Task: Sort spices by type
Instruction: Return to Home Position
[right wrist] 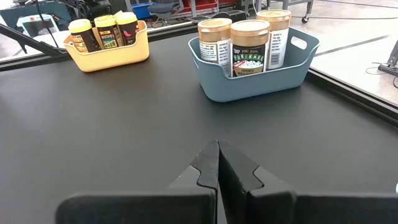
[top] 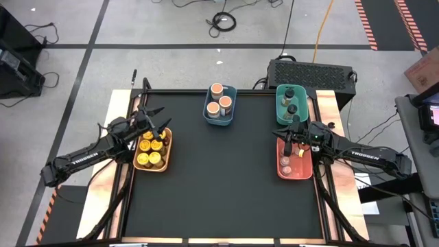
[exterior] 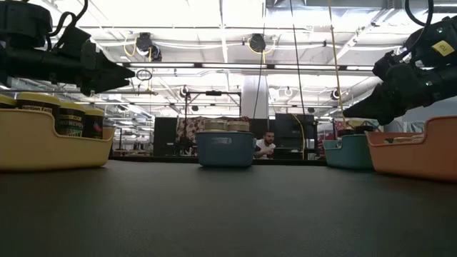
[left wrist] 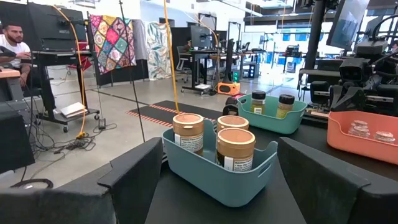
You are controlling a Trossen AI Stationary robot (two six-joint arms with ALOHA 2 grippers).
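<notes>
Four bins sit on the black worktop (top: pixel 219 185), each holding one kind of jar. The yellow-lidded jars (top: pixel 149 146) are in the yellow bin (top: pixel 152 169) at centre left of the high view. At top centre, the peach-topped jars (top: pixel 219 100) fill the blue bin (top: pixel 221 123). At upper right, the dark olive jars (top: pixel 291 101) stand in the teal bin (top: pixel 278 103), and the tiny pinkish-topped jars (top: pixel 286 162) lie in the red bin (top: pixel 295 177) just below it. My left hand (top: pixel 162 118) hangs over the upper end of the yellow bin, its arm stretched in from the lower left, fingers spread wide, released and holding nothing. My right hand (top: pixel 280 134) hovers over the upper end of the red bin, arm reaching in from the right edge, fingers pressed together, clenched on nothing. From the low view I see both hands raised above the bin rims.
</notes>
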